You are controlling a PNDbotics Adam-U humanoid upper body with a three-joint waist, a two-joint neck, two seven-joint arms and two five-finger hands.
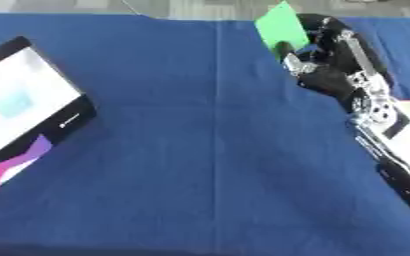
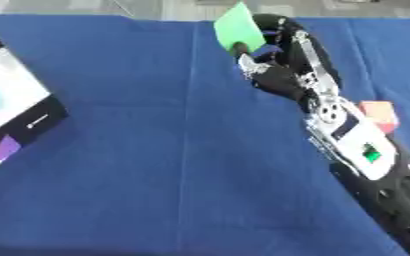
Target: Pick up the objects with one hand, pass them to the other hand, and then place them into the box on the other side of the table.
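My right hand (image 2: 283, 60) reaches across the blue table from the right side, its thumb and fingers pinched on a green cube (image 2: 238, 26) held tilted above the cloth near the far edge. In the left eye view the same green cube (image 1: 281, 25) stands out above the dark hand (image 1: 327, 60). A box (image 1: 20, 100) with a black rim and a white inside lies at the left edge. A pink block (image 2: 379, 114) sits on the cloth just right of my right forearm. My left hand shows in no view.
The blue cloth (image 1: 208, 165) covers the whole table, with a crease running down the middle. A pink and purple patch (image 1: 12, 165) shows on the box's near side. Grey floor lies beyond the far edge.
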